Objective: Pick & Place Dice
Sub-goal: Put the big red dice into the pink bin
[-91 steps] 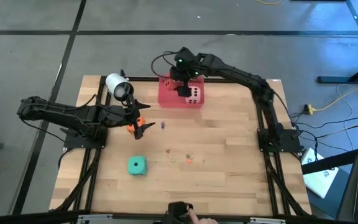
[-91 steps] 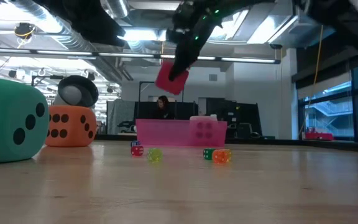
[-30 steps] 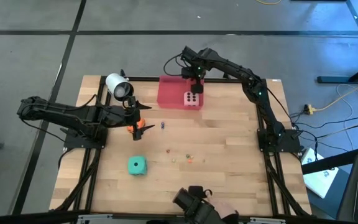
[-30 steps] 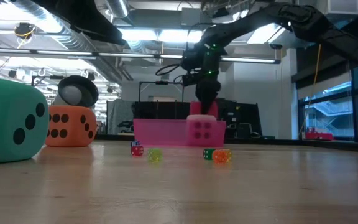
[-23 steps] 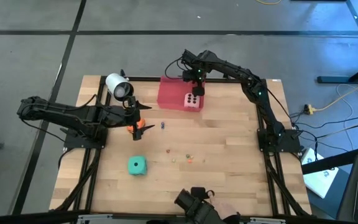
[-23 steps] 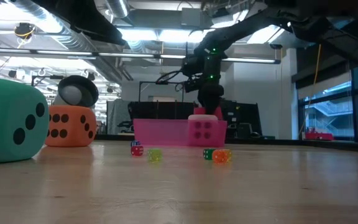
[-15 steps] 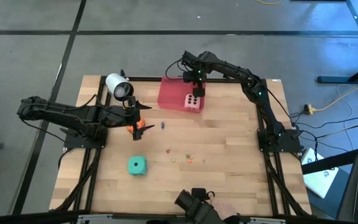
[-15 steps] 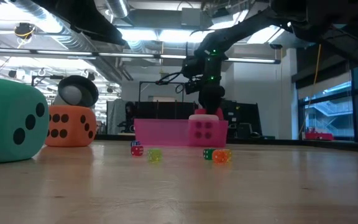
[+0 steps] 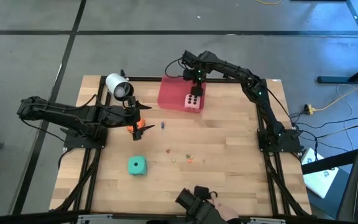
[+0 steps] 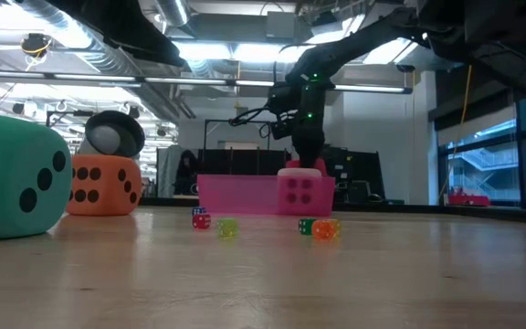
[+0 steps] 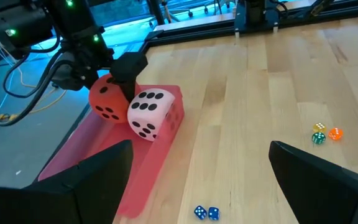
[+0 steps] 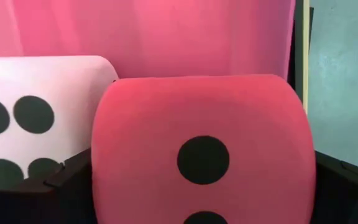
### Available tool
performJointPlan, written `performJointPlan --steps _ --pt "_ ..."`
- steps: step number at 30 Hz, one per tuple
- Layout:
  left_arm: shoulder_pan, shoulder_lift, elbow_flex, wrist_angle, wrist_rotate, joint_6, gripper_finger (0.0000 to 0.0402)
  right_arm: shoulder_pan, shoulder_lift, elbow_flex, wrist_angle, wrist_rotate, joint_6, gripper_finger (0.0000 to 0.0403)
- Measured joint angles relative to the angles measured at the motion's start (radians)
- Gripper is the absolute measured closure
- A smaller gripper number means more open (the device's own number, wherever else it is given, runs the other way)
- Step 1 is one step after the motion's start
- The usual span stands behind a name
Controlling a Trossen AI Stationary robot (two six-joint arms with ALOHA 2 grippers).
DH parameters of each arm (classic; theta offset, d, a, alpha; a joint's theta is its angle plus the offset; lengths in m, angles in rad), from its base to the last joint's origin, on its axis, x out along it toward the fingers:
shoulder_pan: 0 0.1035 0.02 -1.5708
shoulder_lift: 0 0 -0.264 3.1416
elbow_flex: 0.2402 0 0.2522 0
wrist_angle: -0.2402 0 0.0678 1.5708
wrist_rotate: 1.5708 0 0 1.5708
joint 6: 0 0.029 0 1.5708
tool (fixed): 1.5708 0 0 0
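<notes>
The red die (image 12: 204, 149) lies in the pink tray (image 9: 169, 93) at the table's far side, beside the pale pink die (image 11: 151, 112). My right gripper (image 9: 196, 86) hangs straight down over the red die, open, with one finger on each side of it. The orange die (image 10: 105, 185) rests on the table at the left, partly hidden in the high view by my left gripper (image 9: 138, 116). That gripper is open above it and holds nothing. The teal die (image 9: 137, 165) sits on the table nearer the front. My right gripper comes at the red die from above with its fingers (image 12: 73, 180) beside two opposite faces. One finger (image 11: 129, 68) stands between the red and the pale pink die. I cannot tell whether the fingers touch the die. The die rests in the tray.
Several tiny coloured dice (image 9: 188, 158) lie scattered mid-table, and two blue ones (image 11: 205, 213) lie nearer the tray. A white round device (image 9: 118, 86) stands at the far left. A person's hand with a dark object (image 9: 197, 208) shows at the near edge.
My right gripper has sunk a good way over the tray and its wrist has turned clearly. The red die has gone down with it and now shows only as a sliver behind the pale pink die in the low view.
</notes>
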Motion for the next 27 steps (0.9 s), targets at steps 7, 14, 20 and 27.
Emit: performJointPlan --steps 7,14,20,27 --pt "0.000 0.000 0.000 0.000 0.000 -0.003 0.0029 0.000 0.000 0.000 -0.002 0.000 -0.016 0.0005" --pt "0.000 0.000 0.000 0.000 0.000 -0.002 0.0029 0.000 0.000 0.000 -0.017 0.000 -0.035 0.0004" --pt "0.000 0.000 0.000 0.000 0.000 0.000 0.0029 -0.001 -0.001 0.000 -0.033 0.000 -0.027 0.0003" --pt "0.000 0.000 0.000 0.000 0.000 -0.001 0.0029 -0.001 -0.007 0.000 -0.047 0.000 -0.012 0.0003"
